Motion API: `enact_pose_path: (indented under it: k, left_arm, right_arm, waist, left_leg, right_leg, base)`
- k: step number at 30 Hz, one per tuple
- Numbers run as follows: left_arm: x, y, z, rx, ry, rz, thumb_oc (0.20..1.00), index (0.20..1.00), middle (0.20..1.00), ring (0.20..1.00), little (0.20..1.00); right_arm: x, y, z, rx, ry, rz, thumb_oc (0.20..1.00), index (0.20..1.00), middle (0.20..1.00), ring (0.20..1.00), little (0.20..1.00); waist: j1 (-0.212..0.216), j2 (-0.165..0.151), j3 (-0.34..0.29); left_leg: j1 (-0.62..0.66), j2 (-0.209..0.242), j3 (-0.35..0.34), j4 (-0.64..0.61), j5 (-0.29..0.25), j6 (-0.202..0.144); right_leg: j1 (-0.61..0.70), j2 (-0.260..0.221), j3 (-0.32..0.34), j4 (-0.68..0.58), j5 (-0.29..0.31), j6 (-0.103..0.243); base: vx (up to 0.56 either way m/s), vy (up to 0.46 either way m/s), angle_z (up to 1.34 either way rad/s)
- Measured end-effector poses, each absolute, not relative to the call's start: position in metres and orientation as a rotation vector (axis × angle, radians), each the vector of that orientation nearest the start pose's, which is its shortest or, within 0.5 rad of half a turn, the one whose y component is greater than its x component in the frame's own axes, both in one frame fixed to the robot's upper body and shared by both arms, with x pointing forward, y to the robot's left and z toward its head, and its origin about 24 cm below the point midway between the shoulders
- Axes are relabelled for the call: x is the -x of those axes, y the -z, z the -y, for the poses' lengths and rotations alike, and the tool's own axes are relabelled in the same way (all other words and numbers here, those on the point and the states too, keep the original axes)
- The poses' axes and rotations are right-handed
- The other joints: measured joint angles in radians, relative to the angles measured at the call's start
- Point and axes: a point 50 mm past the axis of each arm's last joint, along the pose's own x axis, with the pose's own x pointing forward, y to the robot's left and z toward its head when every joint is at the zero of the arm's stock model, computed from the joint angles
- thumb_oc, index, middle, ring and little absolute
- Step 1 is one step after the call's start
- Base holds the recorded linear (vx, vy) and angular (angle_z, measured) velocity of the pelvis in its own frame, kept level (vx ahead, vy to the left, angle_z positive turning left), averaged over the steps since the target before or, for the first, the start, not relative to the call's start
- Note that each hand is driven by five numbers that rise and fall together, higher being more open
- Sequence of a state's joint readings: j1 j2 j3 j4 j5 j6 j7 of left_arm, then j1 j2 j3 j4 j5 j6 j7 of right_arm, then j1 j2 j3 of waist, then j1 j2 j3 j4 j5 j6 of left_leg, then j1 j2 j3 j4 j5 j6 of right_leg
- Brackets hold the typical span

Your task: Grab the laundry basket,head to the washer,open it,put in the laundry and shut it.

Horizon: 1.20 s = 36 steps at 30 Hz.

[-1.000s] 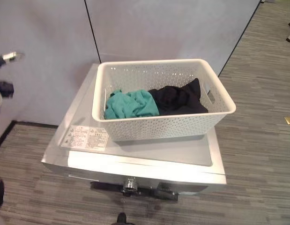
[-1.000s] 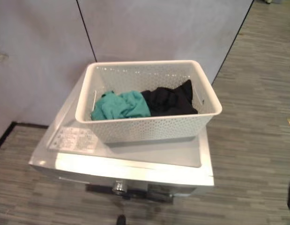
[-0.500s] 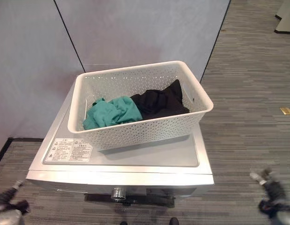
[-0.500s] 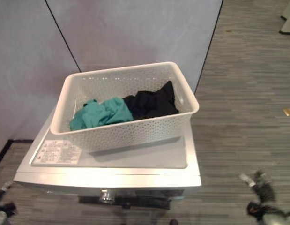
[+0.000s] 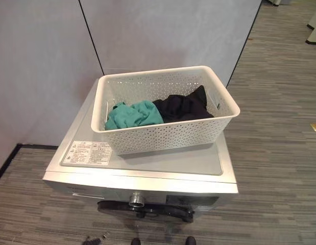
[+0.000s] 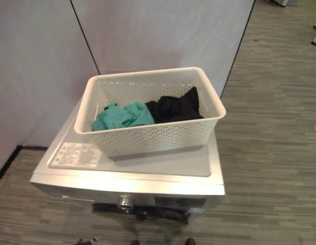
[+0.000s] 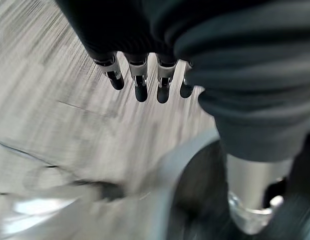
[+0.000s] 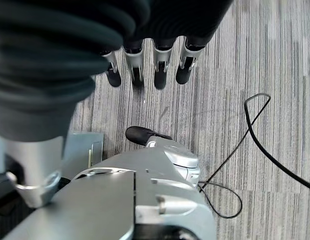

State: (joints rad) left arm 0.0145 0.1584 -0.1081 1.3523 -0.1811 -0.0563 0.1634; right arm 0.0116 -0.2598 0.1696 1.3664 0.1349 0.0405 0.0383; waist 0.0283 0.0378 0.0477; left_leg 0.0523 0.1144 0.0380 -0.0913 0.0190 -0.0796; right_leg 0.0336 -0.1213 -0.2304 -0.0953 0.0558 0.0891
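Because the white laundry basket (image 5: 165, 109), with a teal garment (image 5: 133, 114) on its left and a black one (image 5: 183, 106) on its right, rests on top of the washer (image 5: 147, 163), both hands are free: the left hand (image 7: 144, 75) and right hand (image 8: 144, 65) hang empty over the floor (image 8: 220, 90), fingers relaxed and straight, presumably so the door (image 5: 145, 209) on the near face can be opened.

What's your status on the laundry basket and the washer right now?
Left hand and right hand both open, down over the floor, holding nothing. Laundry basket sits on the washer, teal and black clothes inside. Nothing in the way.
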Motion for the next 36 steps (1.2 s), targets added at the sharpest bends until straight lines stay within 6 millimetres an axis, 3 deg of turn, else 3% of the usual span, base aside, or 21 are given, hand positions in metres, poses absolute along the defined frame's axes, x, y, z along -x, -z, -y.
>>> enact_pose_path:
  k: [4,7,9,12,13,16,17,18,19,21,22,23,25,26,27,31,33,34,35,36]
  left_arm:
    - [-0.059,0.173,-0.208,-0.234,-0.139,-1.309,1.000,1.000,1.000,1.000,1.000]
    - [-0.067,0.172,-0.207,-0.311,-0.057,-1.275,1.000,1.000,1.000,1.000,1.000]
    - [-0.076,0.170,-0.211,-0.357,-0.033,-1.251,1.000,1.000,1.000,1.000,1.000]
    - [-0.090,0.167,-0.211,-0.394,-0.009,-1.217,1.000,1.000,1.000,1.000,1.000]
    - [-0.107,0.162,-0.213,-0.429,-0.003,-1.171,1.000,1.000,1.000,1.000,1.000]
    - [-0.135,0.154,-0.216,-0.458,-0.019,-1.104,1.000,1.000,1.000,1.000,1.000]
    - [-0.143,0.150,-0.220,-0.479,-0.026,-1.087,1.000,1.000,1.000,1.000,1.000]
    - [-0.154,0.144,-0.231,-0.509,-0.051,-1.068,1.000,1.000,1.000,1.000,1.000]
    - [-0.157,0.143,-0.231,-0.515,-0.055,-1.062,1.000,1.000,1.000,1.000,1.000]
    - [-0.160,0.144,-0.222,-0.503,-0.041,-1.046,1.000,1.000,1.000,1.000,1.000]
    - [-0.164,0.144,-0.216,-0.502,-0.024,-1.033,1.000,1.000,1.000,1.000,1.000]
    - [-0.164,0.145,-0.212,-0.509,-0.008,-1.036,1.000,1.000,1.000,1.000,1.000]
    - [-0.157,0.149,-0.205,-0.517,0.021,-1.065,1.000,1.000,1.000,1.000,1.000]
    - [-0.165,0.147,-0.195,-0.586,0.101,-1.028,1.000,1.000,1.000,1.000,1.000]
    - [-0.167,0.146,-0.193,-0.601,0.121,-1.018,1.000,1.000,1.000,1.000,1.000]
    - [-0.150,0.150,-0.213,-0.669,0.140,-1.080,1.000,1.000,1.000,1.000,1.000]
    - [-0.136,0.153,-0.224,-0.706,0.146,-1.122,1.000,1.000,1.000,1.000,1.000]
    - [-0.126,0.151,-0.244,-0.739,0.114,-1.155,1.000,1.000,1.000,1.000,1.000]
    - [-0.125,0.151,-0.246,-0.742,0.111,-1.159,1.000,1.000,1.000,1.000,1.000]
    - [-0.125,0.151,-0.246,-0.743,0.109,-1.156,1.000,1.000,1.000,1.000,1.000]
  right_arm:
    - [-0.071,0.166,0.241,0.345,-0.021,-1.380,1.000,1.000,1.000,1.000,1.000]
    - [-0.097,0.164,0.224,0.457,-0.173,-1.296,1.000,1.000,1.000,1.000,1.000]
    - [-0.115,0.162,0.205,0.516,-0.278,-1.221,1.000,1.000,1.000,1.000,1.000]
    - [-0.136,0.156,0.196,0.540,-0.314,-1.143,1.000,1.000,1.000,1.000,1.000]
    - [-0.143,0.154,0.195,0.569,-0.332,-1.120,1.000,1.000,1.000,1.000,1.000]
    - [-0.161,0.147,0.196,0.602,-0.335,-1.068,1.000,1.000,1.000,1.000,1.000]
    - [-0.162,0.146,0.196,0.615,-0.341,-1.057,1.000,1.000,1.000,1.000,1.000]
    - [-0.161,0.146,0.200,0.631,-0.329,-1.053,1.000,1.000,1.000,1.000,1.000]
    - [-0.157,0.147,0.203,0.635,-0.324,-1.064,1.000,1.000,1.000,1.000,1.000]
    - [-0.137,0.152,0.216,0.642,-0.304,-1.124,1.000,1.000,1.000,1.000,1.000]
    - [-0.123,0.154,0.226,0.600,-0.251,-1.167,1.000,1.000,1.000,1.000,1.000]
    - [-0.115,0.156,0.230,0.555,-0.205,-1.188,1.000,1.000,1.000,1.000,1.000]
    - [-0.102,0.158,0.235,0.501,-0.154,-1.222,1.000,1.000,1.000,1.000,1.000]
    - [-0.084,0.160,0.241,0.446,-0.096,-1.257,1.000,1.000,1.000,1.000,1.000]
    - [-0.077,0.162,0.240,0.441,-0.097,-1.280,1.000,1.000,1.000,1.000,1.000]
    - [-0.093,0.159,0.236,0.460,-0.115,-1.251,1.000,1.000,1.000,1.000,1.000]
    - [-0.099,0.157,0.237,0.488,-0.136,-1.228,1.000,1.000,1.000,1.000,1.000]
    - [-0.112,0.154,0.233,0.511,-0.163,-1.198,1.000,1.000,1.000,1.000,1.000]
    - [-0.115,0.154,0.233,0.519,-0.175,-1.192,1.000,1.000,1.000,1.000,1.000]
    - [-0.118,0.153,0.235,0.521,-0.165,-1.190,1.000,1.000,1.000,1.000,1.000]
  waist:
    - [0.011,0.012,-0.010]
    - [0.025,0.013,-0.012]
    - [0.033,0.003,-0.003]
    - [0.039,0.001,0.008]
    - [0.042,-0.008,0.015]
    - [0.032,-0.062,0.072]
    - [0.017,-0.094,0.088]
    - [-0.016,-0.143,0.117]
    - [-0.036,-0.149,0.122]
    - [-0.079,-0.132,0.122]
    - [-0.101,-0.117,0.127]
    - [-0.115,-0.104,0.129]
    - [-0.151,-0.078,0.125]
    - [-0.168,-0.073,0.113]
    - [-0.170,-0.075,0.106]
    - [-0.156,-0.113,0.090]
    - [-0.144,-0.114,0.090]
    - [-0.127,-0.120,0.091]
    - [-0.119,-0.114,0.094]
    - [-0.108,-0.100,0.101]
  left_leg:
    - [0.000,0.019,-0.002,0.001,0.001,-0.001]
    - [-0.015,0.031,-0.004,0.037,0.027,-0.038]
    - [-0.054,0.040,-0.014,0.092,0.028,-0.039]
    - [-0.082,0.061,-0.038,0.087,0.049,-0.057]
    - [-0.147,0.070,-0.064,0.109,0.075,-0.085]
    - [-0.201,0.061,-0.051,0.102,0.169,-0.079]
    - [-0.235,0.046,-0.035,0.195,0.120,-0.074]
    - [-0.274,0.026,0.000,0.453,0.014,-0.071]
    - [-0.283,0.022,-0.008,0.568,-0.018,-0.075]
    - [-0.229,0.025,-0.036,0.647,-0.052,-0.087]
    - [-0.174,0.032,-0.052,0.636,-0.088,-0.097]
    - [-0.122,0.053,-0.031,0.567,-0.119,-0.115]
    - [-0.021,0.069,0.040,0.368,-0.147,-0.135]
    - [0.016,0.030,0.067,0.243,-0.154,-0.136]
    - [0.028,0.006,0.058,0.198,-0.162,-0.122]
    - [0.038,-0.098,0.066,0.141,-0.164,-0.094]
    - [0.052,-0.111,0.085,0.154,-0.172,-0.073]
    - [0.046,-0.125,0.104,0.177,-0.174,-0.048]
    - [0.044,-0.123,0.115,0.178,-0.173,-0.030]
    - [0.050,-0.117,0.113,0.172,-0.182,-0.013]
  right_leg:
    - [0.002,0.019,-0.003,0.000,-0.003,-0.009]
    - [0.004,0.032,-0.003,-0.001,-0.005,-0.018]
    - [-0.007,0.039,-0.006,-0.001,-0.008,-0.023]
    - [-0.020,0.065,-0.024,0.002,-0.005,-0.038]
    - [-0.058,0.090,-0.042,0.010,-0.002,-0.052]
    - [-0.089,0.066,-0.085,0.008,0.020,-0.104]
    - [-0.106,0.041,-0.114,0.001,0.040,-0.132]
    - [-0.105,-0.001,-0.116,0.009,0.053,-0.133]
    - [-0.106,-0.015,-0.119,0.009,0.057,-0.128]
    - [-0.110,-0.026,-0.114,0.011,0.053,-0.123]
    - [-0.109,-0.026,-0.115,0.015,0.068,-0.114]
    - [-0.106,-0.026,-0.118,0.025,0.084,-0.090]
    - [-0.109,-0.038,-0.127,0.060,0.073,-0.076]
    - [-0.144,-0.084,-0.129,0.111,0.053,-0.028]
    - [-0.155,-0.111,-0.126,0.112,0.070,-0.008]
    - [-0.193,-0.214,-0.105,0.106,0.184,0.011]
    - [-0.195,-0.226,-0.106,0.119,0.228,0.000]
    - [-0.197,-0.228,-0.104,0.115,0.324,0.009]
    - [-0.209,-0.222,-0.093,0.109,0.376,0.006]
    - [-0.216,-0.222,-0.066,0.129,0.361,0.012]
  base:
    - [-0.04,-0.114,0.01]
    - [-0.11,-0.137,0.01]
    - [-0.22,-0.160,0.02]
    - [-0.30,-0.095,0.23]
    - [-0.38,-0.068,0.52]
    - [-0.36,-0.024,0.44]
    - [-0.25,0.041,0.36]
    - [-0.20,0.110,0.36]
    - [-0.07,0.111,0.33]
    - [-0.12,0.264,0.17]
    - [-0.10,0.282,0.02]
    - [-0.17,0.400,0.01]
    - [-0.16,0.315,0.38]
    - [-0.18,0.288,0.73]
    - [-0.19,0.284,0.62]
    - [-0.19,0.204,0.03]
    - [-0.27,0.153,-0.23]
    - [-0.27,0.142,-0.31]
    - [-0.25,0.128,-0.27]
    - [-0.17,0.083,-0.08]
